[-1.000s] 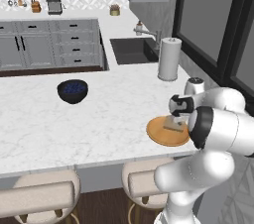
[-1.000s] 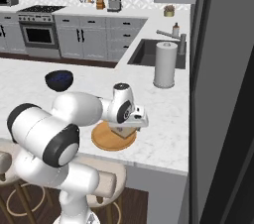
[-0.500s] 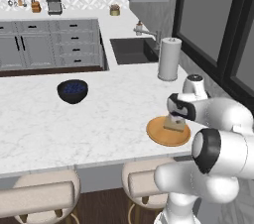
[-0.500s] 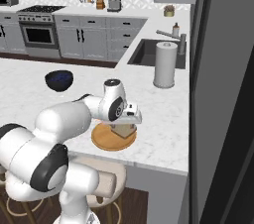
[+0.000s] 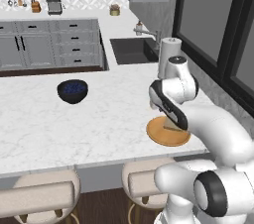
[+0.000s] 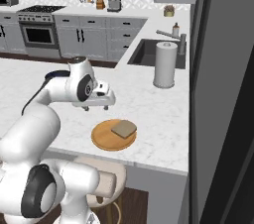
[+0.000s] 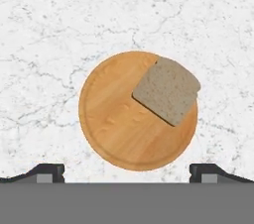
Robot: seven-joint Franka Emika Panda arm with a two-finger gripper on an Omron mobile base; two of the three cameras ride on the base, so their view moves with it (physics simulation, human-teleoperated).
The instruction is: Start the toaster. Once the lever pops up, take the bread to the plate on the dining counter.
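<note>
Marble, white with grey veins, runs across the dining counter (image 5: 44, 134), and reading it from the left the first thing met is a dark bowl (image 5: 72, 90), well apart from everything else. Further right sits the plate (image 6: 113, 135), a round wooden disc near the counter's front edge, and on its right-hand part lies the bread (image 6: 123, 129), flat, one corner reaching the rim. Beyond that, near the sink, stands a paper towel roll (image 6: 165, 64). A second ago the gripper (image 6: 97, 102) was low over the plate, close above the slice; now it has lifted and drawn back toward the arm's side, and in the hand view the two dark fingertips (image 7: 48, 172) stand as wide apart as they go, with nothing between them, looking down at plate and slice from clear above. That reads as a release already made: the slice rests on the plate on its own, so the delivery looks complete, and what remains seems only to pull the arm clear.
</note>
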